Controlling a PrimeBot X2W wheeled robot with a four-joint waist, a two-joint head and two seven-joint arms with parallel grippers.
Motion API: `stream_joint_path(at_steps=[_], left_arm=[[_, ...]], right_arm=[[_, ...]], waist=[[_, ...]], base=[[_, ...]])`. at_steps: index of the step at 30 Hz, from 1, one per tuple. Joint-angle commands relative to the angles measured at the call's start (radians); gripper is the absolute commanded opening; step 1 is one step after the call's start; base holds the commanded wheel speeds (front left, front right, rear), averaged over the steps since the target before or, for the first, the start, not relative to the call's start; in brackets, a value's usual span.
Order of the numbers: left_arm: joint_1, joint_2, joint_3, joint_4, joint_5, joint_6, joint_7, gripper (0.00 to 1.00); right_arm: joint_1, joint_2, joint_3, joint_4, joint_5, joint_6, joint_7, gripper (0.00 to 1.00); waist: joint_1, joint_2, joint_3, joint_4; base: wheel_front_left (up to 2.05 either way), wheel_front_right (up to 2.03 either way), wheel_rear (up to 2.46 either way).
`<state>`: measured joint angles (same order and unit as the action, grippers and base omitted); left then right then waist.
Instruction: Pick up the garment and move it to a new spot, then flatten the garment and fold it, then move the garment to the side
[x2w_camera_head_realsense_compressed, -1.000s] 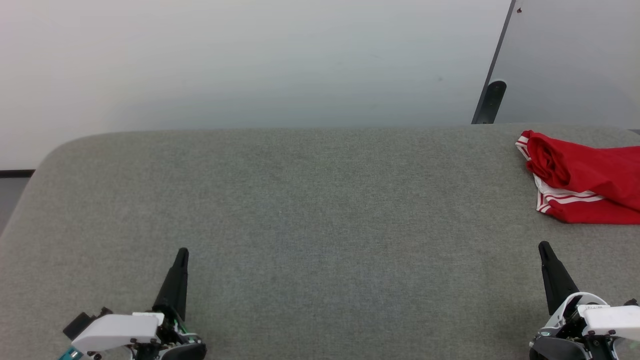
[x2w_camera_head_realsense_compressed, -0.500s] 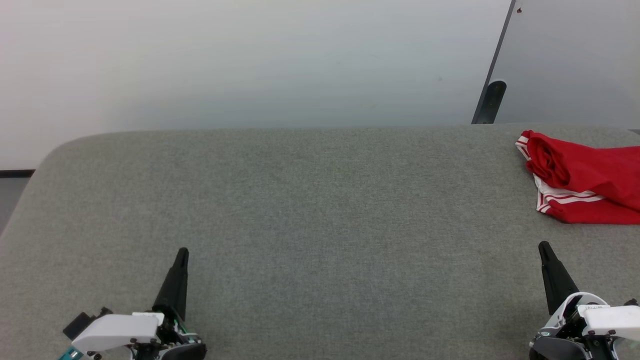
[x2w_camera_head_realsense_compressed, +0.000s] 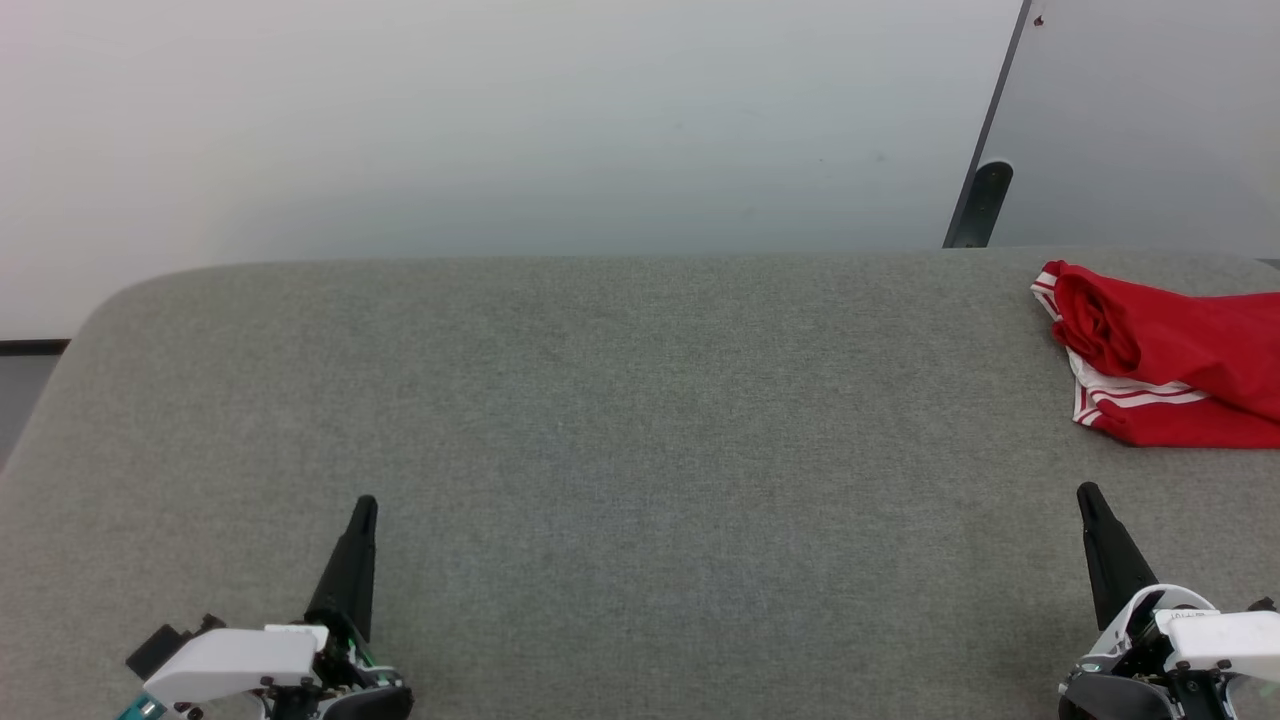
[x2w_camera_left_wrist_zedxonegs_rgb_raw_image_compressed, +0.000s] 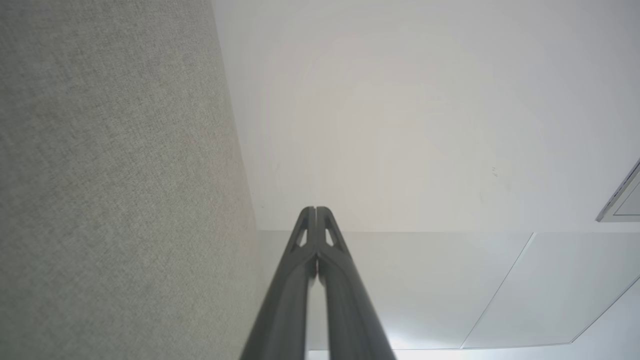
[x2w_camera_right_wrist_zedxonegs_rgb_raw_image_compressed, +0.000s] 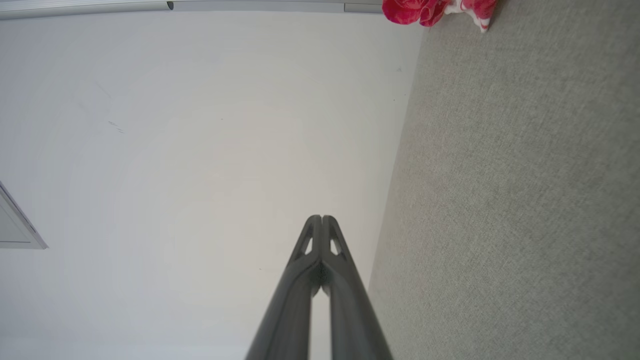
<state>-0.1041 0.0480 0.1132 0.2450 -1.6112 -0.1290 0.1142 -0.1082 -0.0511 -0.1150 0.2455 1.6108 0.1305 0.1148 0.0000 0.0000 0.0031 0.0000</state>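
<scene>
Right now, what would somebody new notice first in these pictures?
The bright red garment with white stripes jumps out first, bunched up at the far right of the grey fabric surface. Next come the two dark pointy grippers at the near side, the left gripper and the right gripper, both shut and holding nothing.

My end effector (x2w_camera_right_wrist_zedxonegs_rgb_raw_image_compressed: 321, 219) points ahead, its fingers pressed together, holding nothing. In the right wrist view the grey bench (x2w_camera_right_wrist_zedxonegs_rgb_raw_image_compressed: 510, 200) runs along the right, and the red-and-white garment (x2w_camera_right_wrist_zedxonegs_rgb_raw_image_compressed: 430, 9) lies bunched at its far end.
</scene>
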Motion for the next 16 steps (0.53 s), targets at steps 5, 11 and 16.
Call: stream_joint_path(at_steps=[5, 11, 16], left_arm=[[-0.010, 0.002, 0.002, -0.002, -0.004, -0.003, 0.003, 0.00], [-0.010, 0.002, 0.002, -0.002, -0.004, -0.003, 0.003, 0.00], [-0.010, 0.002, 0.002, -0.002, -0.004, -0.003, 0.003, 0.00]], right_arm=[[-0.003, 0.004, 0.002, -0.002, 0.004, 0.000, 0.001, 0.00], [-0.003, 0.004, 0.002, -0.002, 0.004, 0.000, 0.001, 0.00], [-0.003, 0.004, 0.002, -0.002, 0.004, 0.000, 0.001, 0.00]], waist=[[0.0000, 0.0000, 0.000, 0.000], [0.0000, 0.0000, 0.000, 0.000], [0.0000, 0.0000, 0.000, 0.000]], base=[[0.00, 0.00, 0.00], [0.00, 0.00, 0.00], [0.00, 0.00, 0.00]])
